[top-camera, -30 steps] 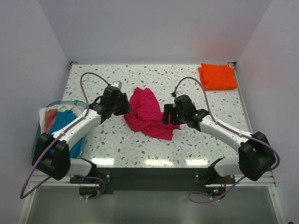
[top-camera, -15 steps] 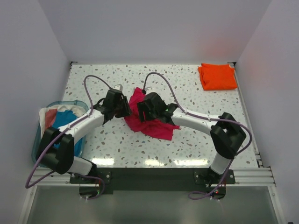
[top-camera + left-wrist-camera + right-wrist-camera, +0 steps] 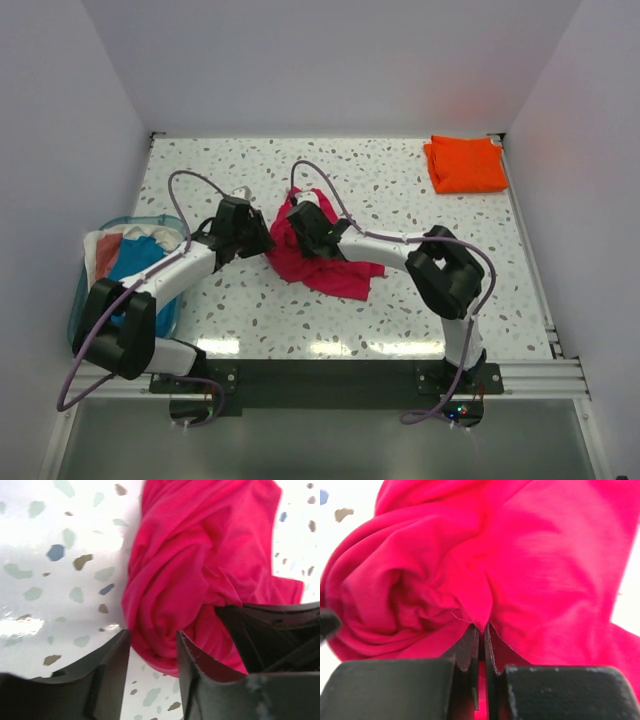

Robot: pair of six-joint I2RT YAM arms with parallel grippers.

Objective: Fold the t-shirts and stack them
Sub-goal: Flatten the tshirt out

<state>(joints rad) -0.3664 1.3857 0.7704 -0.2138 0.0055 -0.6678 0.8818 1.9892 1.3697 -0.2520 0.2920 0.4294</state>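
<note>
Top view: pink shirt (image 3: 330, 262) crumpled mid-table (image 3: 400, 190), both arms on its left end. Left gripper (image 3: 264, 240) at the edge, right gripper (image 3: 302, 228) on top of the heap. Orange shirt (image 3: 466, 165) folded flat in the far right corner. Basket (image 3: 78, 300) of clothes on the left.

Left wrist: jaws apart, straddling the shirt's rolled edge.

Right wrist: jaws pressed together, pinching a fold of pink cloth.

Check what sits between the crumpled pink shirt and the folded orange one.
Nothing but bare speckled tabletop, as the top view shows. The pink t-shirt lies mid-table and the orange t-shirt in the far right corner.
</note>
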